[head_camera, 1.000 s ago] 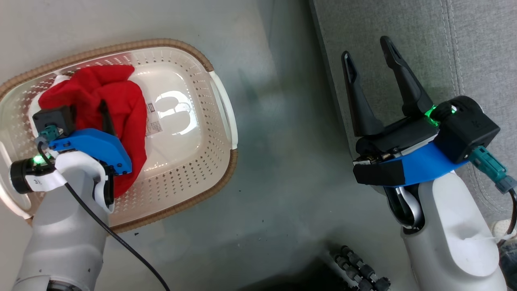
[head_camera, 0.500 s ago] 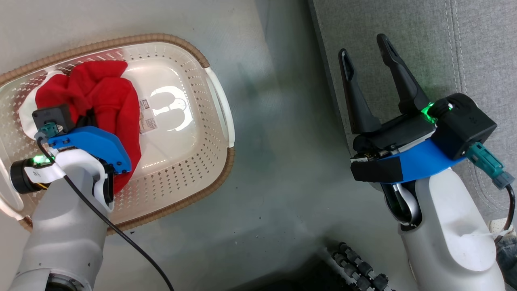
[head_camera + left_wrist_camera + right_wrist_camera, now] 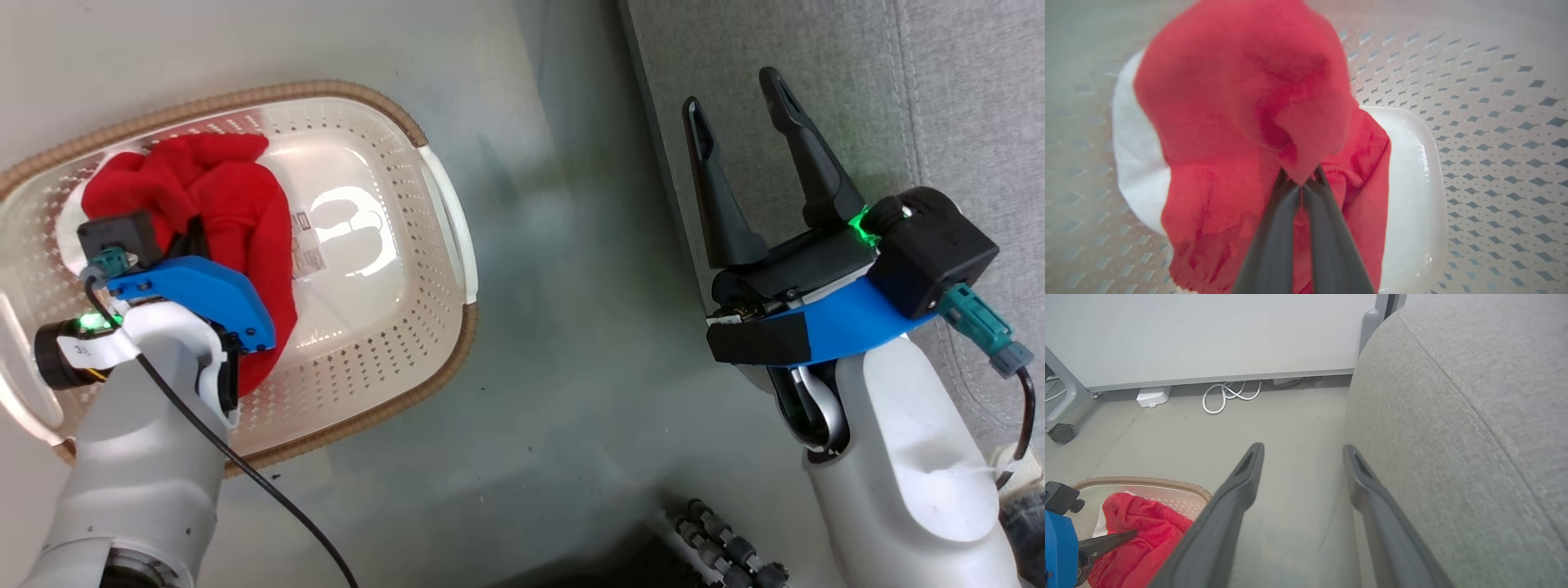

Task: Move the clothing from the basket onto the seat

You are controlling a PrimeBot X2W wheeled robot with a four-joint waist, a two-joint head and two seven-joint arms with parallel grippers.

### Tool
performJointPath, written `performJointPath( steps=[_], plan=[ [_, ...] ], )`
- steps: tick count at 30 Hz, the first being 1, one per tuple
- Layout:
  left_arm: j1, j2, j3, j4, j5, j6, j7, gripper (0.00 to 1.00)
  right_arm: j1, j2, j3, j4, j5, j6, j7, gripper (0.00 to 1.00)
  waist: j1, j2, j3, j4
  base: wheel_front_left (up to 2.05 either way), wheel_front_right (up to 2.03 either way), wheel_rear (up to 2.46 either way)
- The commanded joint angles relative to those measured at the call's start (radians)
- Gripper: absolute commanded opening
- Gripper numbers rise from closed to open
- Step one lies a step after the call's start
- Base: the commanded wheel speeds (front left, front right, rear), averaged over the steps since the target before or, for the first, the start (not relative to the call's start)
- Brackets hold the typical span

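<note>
Left fingers [image 3: 1286, 212]: closed tight together inside the basket [image 3: 392, 327], pinching a small peak of red cloth right at their tips.
Right fingers [image 3: 714, 188]: spread wide and holding nothing, well to the right of the basket, above the edge of the seat [image 3: 963, 98].
Clothing [image 3: 237, 220]: bunched in a heap at the basket's left end, none of it out of the basket.
White piece [image 3: 1135, 143]: showed under the red at the side of the heap.
Seat: stood well apart from the basket on its right, with bare floor [image 3: 571, 327] between.
Grip risk: the bite looked shallow, only a fold at the tips. I judged it could slide free once the weight of the heap hung from it.
Split-load risk: I couldn't tell whether the pinch took one layer or several. The white piece might be left in the basket, or come up half caught and drop beside it.
Snag risk: trailing cloth might hook the basket's rim or handle and drag or tip so light a basket.
Carry risk: from the basket to the seat the load had to cross open floor, so a slip there would land it on the floor.
Cable [image 3: 245, 482]: hung from the left arm across the basket's near rim and might catch.
</note>
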Motion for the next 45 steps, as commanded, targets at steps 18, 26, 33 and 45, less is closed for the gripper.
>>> performJointPath(
  steps=[18, 26, 33, 45],
  plan=[
    [0.16, -0.09, -0.067, 0.001, 0.011, -0.098, -0.013, 0.0, 0.092, 0.0, -0.031, 0.085, -0.057, 0.0, 0.036, 1.0, -0.0001, 0.0, -0.41, 0.144, 0.0, 0.0, 0.0],
    [0.235, -0.12, -0.136, -0.088, 0.037, -0.126, -0.013, 0.0, 0.195, 0.0, -0.03, 0.13, -0.073, 0.0, 0.07, 1.0, -0.0001, 0.0, -0.627, 0.203, 0.0, 0.0, 0.0],
    [0.253, -0.133, -0.207, -0.137, 0.024, -0.132, -0.013, 0.0, 0.264, 0.0, -0.029, 0.141, -0.07, 0.0, 0.1, 1.0, -0.0001, 0.0, -0.752, 0.23, 0.0, 0.0, 0.0],
    [0.184, -0.134, -0.463, -0.357, -0.14, -0.131, 0.033, 0.0, 0.345, 0.0, -0.004, 0.146, -0.043, 0.0, 0.141, 1.0, -0.0001, 0.0, -0.893, 0.24, 0.0, 0.0, 0.0]
  ],
)
